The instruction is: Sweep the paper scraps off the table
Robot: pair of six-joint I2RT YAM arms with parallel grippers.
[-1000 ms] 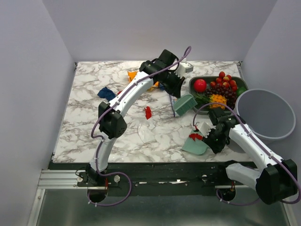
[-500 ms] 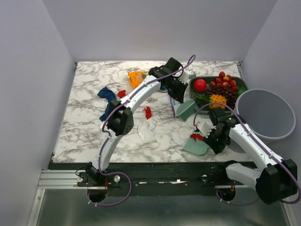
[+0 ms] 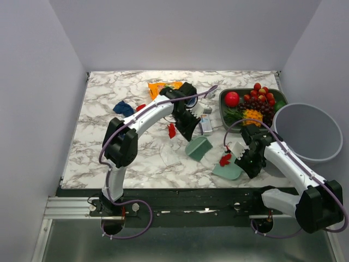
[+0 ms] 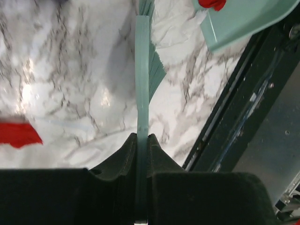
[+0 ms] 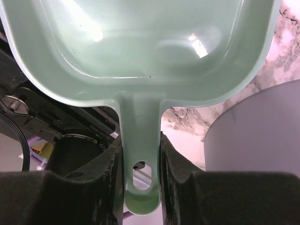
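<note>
Left claw [image 4: 142, 139] grips brush [image 4: 142, 70]; snack bag [image 3: 159, 87] print seemingly illegible.

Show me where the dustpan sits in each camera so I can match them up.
Top external: dustpan near the front edge, right of centre.
Left wrist: top right corner.
Right wrist: fills the upper frame, handle in the right gripper.
Shared landmark: marble table, visible in all three.

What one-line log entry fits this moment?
left gripper: shut on pale green hand brush | right gripper: shut on pale green plastic dustpan | red paper scrap: at dustpan mouth | other scraps: on marble table
</note>
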